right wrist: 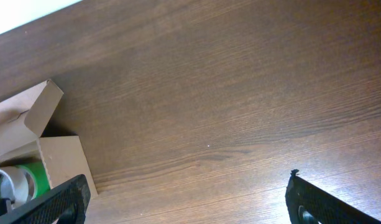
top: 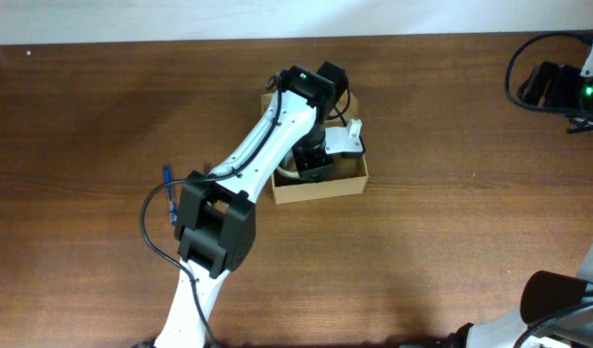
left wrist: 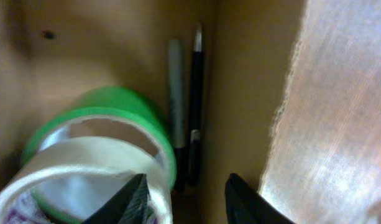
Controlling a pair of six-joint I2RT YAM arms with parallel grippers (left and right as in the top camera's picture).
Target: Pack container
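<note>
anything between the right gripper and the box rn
Nothing on the table: only bare wood lies between the right gripper and the container. From above, though, the left arm reaches into it, with the left gripper inside by the green tape roll and white tape roll.

The small rectangular tan-brown cardboard box (top: 320, 187) is plain. Lower left of the left wrist view: a bright green tape roll (left wrist: 125, 106) and a whitish tape roll (left wrist: 78, 163) with purple print. Beside them are a slim grey pen (left wrist: 174, 81) and a slim black pen (left wrist: 196, 93). The wooden counter (right wrist: 240, 93) is dark brown and grained.
</note>
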